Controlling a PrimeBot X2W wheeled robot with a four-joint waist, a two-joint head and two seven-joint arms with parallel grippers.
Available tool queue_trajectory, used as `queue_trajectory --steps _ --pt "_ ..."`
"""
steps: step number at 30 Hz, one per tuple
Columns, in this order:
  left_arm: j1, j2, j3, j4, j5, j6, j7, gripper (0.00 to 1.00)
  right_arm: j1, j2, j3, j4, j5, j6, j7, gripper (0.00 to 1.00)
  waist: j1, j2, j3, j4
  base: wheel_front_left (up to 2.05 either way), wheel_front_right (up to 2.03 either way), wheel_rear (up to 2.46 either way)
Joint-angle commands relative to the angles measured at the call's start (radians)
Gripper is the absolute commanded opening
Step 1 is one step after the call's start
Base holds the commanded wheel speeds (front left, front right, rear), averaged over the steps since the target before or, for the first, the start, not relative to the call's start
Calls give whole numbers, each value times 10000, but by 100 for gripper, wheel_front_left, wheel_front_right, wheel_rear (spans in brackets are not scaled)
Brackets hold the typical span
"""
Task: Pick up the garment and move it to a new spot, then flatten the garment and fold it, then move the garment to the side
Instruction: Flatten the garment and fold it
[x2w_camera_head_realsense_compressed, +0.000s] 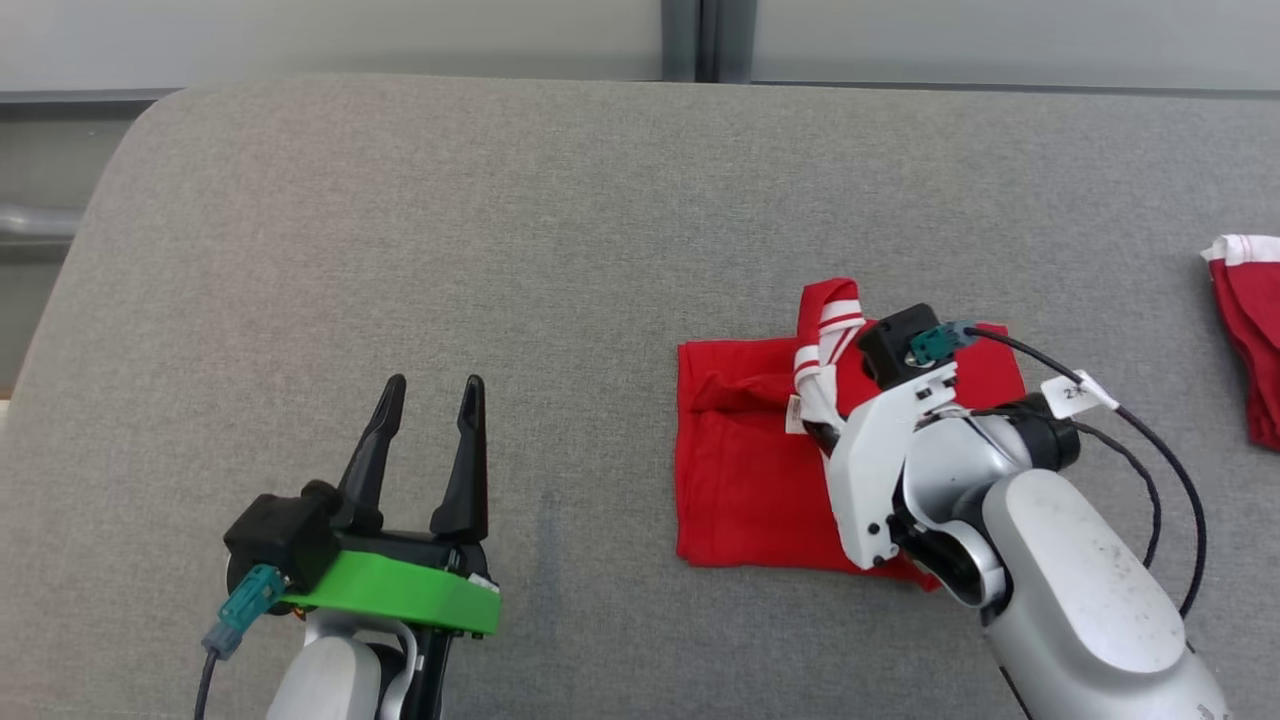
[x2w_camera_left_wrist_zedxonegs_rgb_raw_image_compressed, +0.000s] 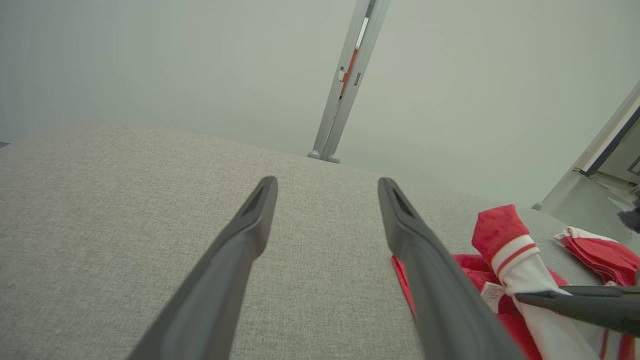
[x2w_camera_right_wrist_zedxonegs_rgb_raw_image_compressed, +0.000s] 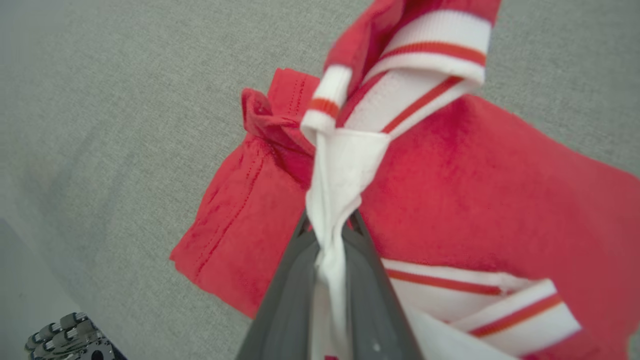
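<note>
The garment (x2w_camera_head_realsense_compressed: 745, 470) is red with white, red-striped trim and lies roughly folded on the grey padded surface (x2w_camera_head_realsense_compressed: 500, 230), right of centre. My right gripper (x2w_camera_right_wrist_zedxonegs_rgb_raw_image_compressed: 330, 225) is shut on its white trim, which is pulled up into a twisted strand (x2w_camera_right_wrist_zedxonegs_rgb_raw_image_compressed: 340, 175) above the red cloth (x2w_camera_right_wrist_zedxonegs_rgb_raw_image_compressed: 475, 200). In the head view the right gripper (x2w_camera_head_realsense_compressed: 822, 425) sits over the garment's middle. My left gripper (x2w_camera_head_realsense_compressed: 430, 395) rests open at the lower left, well clear of the cloth, nothing between its fingers (x2w_camera_left_wrist_zedxonegs_rgb_raw_image_compressed: 250, 225). The garment (x2w_camera_left_wrist_zedxonegs_rgb_raw_image_compressed: 505, 240) shows at the left wrist view's right edge.
Another red and white cloth (x2w_camera_head_realsense_compressed: 1250, 320) lies at the surface's right edge. The grey surface ends at a rounded far-left corner (x2w_camera_head_realsense_compressed: 150, 110), with a pale wall and a metal post (x2w_camera_left_wrist_zedxonegs_rgb_raw_image_compressed: 345, 80) behind. Black cables (x2w_camera_head_realsense_compressed: 1160, 470) trail from my right wrist.
</note>
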Motion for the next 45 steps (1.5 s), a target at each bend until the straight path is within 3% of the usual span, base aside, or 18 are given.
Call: queue_trajectory --steps 1,4,5,6,10,17,24,29,34,40,41,42,45 --pt "-142 16 -80 26 -11 -35 -21 100 -203 110 101 231 83 -17 -194 0 0 0 -2 202 0 0 0" --pt "-157 18 -239 28 -73 -35 -21 100 -402 308 382 838 172 -15 -414 1 0 0 3 324 0 0 0" --pt "-162 18 -278 28 -71 -33 -21 100 -477 351 452 932 208 -15 -535 34 0 0 8 344 0 0 0" --pt "-170 18 -314 31 -74 -33 -21 100 -588 408 512 1002 309 -15 -731 100 0 0 15 362 0 0 0" --pt "-183 16 -369 43 -14 -33 -21 100 -867 541 510 977 855 -15 -1421 100 0 0 38 345 0 0 0" --pt "-94 18 -316 91 72 -33 -21 100 -1265 378 -770 414 571 -15 -3645 100 0 0 -134 68 0 0 0" --pt "128 18 -234 110 167 -34 -21 100 -206 -289 -2594 406 -227 -15 -4480 100 0 0 -430 -240 0 0 0" --pt "251 19 -38 121 208 -34 -21 100 927 -482 -3435 128 -706 -15 -5722 100 0 0 -617 -481 0 0 0" --pt "405 18 276 153 282 -34 -21 100 1797 -623 -3132 205 -985 -15 -7183 100 0 0 -746 -796 0 0 0" --pt "541 19 519 74 335 -34 -21 100 2182 -156 -1987 1125 -1411 -15 -7947 100 0 0 -772 -1002 0 0 0" --pt "547 19 532 54 332 -34 -19 100 2125 -35 -1706 1326 -1474 -15 -7996 39 0 0 -750 -988 0 0 0" --pt "536 19 519 46 333 -34 -19 100 2049 63 -1459 1495 -1512 -15 -7994 0 0 0 -732 -962 0 0 0" --pt "446 19 460 43 344 -34 -21 100 1723 325 -679 2055 -1589 -18 -7843 0 0 0 -656 -809 0 0 0"
